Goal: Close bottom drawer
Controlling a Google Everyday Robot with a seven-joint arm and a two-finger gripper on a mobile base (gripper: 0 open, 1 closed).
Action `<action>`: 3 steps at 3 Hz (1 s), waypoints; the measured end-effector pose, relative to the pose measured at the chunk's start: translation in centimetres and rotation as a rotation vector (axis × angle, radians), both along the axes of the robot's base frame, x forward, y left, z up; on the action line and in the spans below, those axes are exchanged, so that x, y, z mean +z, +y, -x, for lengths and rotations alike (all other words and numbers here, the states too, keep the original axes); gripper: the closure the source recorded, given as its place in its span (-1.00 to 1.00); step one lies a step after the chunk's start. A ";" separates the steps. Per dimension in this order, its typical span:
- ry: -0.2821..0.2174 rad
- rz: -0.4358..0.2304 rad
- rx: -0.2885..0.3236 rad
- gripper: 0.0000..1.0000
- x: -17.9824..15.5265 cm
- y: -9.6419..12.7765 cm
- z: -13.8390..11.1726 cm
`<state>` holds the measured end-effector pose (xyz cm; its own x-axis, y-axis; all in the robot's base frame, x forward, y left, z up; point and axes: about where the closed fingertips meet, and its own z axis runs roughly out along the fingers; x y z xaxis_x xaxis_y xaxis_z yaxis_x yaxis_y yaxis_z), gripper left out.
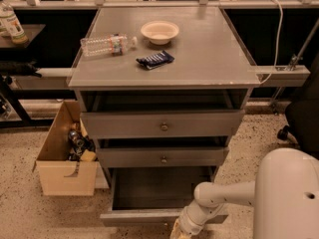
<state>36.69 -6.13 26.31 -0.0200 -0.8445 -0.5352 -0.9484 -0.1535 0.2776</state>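
Observation:
The bottom drawer (pixel 144 216) is the lowest of three grey drawers and is pulled far out, showing its deep dark box (pixel 159 188). Its narrow grey front runs along the lower edge of the view; its knob just shows left of my gripper. My gripper (pixel 178 231) is at the drawer front, just right of its centre, at the bottom edge of the view. My white arm (pixel 224 195) reaches in from the lower right.
The top drawer (pixel 162 124) and middle drawer (pixel 162 157) stand slightly open. On the cabinet top lie a plastic bottle (pixel 107 45), a bowl (pixel 159 32) and a dark snack packet (pixel 155 59). A cardboard box (pixel 67 158) with items stands to the left.

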 end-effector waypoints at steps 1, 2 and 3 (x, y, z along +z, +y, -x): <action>0.054 0.074 -0.039 1.00 -5.1 -1.5 -0.3; 0.076 0.118 -0.073 1.00 -7.4 -2.8 -1.1; 0.086 0.153 -0.108 1.00 -8.9 -4.2 -2.5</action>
<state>39.16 -10.36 17.39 -0.1545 -0.9063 -0.3933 -0.9289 -0.0023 0.3702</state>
